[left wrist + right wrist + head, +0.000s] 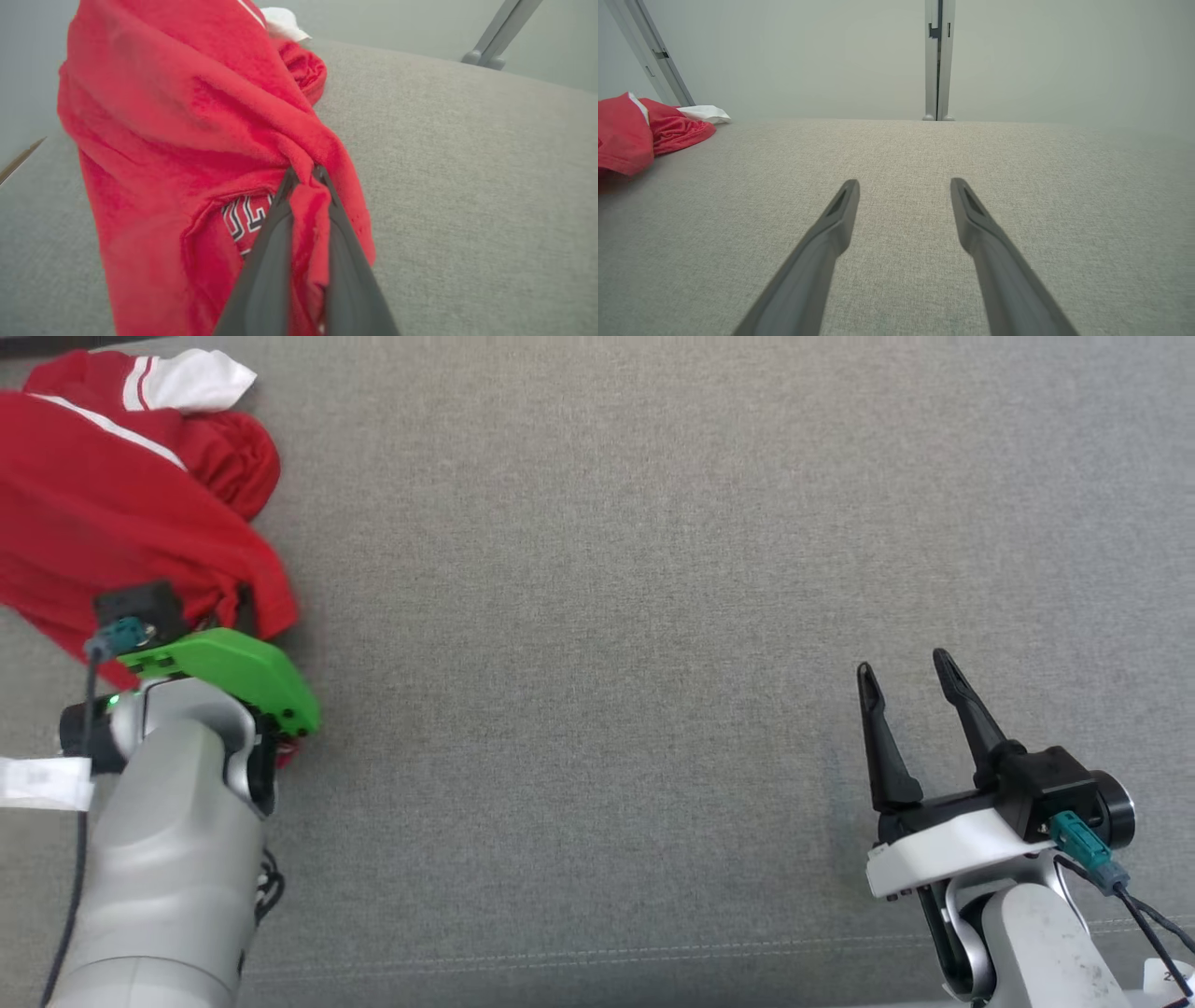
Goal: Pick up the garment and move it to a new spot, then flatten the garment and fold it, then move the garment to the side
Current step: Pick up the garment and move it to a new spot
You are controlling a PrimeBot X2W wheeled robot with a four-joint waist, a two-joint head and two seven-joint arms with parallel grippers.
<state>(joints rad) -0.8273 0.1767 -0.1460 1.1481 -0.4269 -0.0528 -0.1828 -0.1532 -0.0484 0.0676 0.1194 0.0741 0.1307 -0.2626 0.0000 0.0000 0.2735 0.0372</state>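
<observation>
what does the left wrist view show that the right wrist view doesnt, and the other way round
Left wrist view: the left pincer shut on a bunched fold of the red garment, beside white lettering. Right wrist view: the right pincer open over bare grey surface, and an upright grey post at the far edge. Shared: the garment, its white trim and the surface.

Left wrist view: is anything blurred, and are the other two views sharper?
Left wrist view: the red garment looks soft, its left edge smeared, and the near jaws are out of focus. Head view: sharp and evenly lit, no glare on the grey surface. Right wrist view: surface weave crisp, jaws slightly soft.
</observation>
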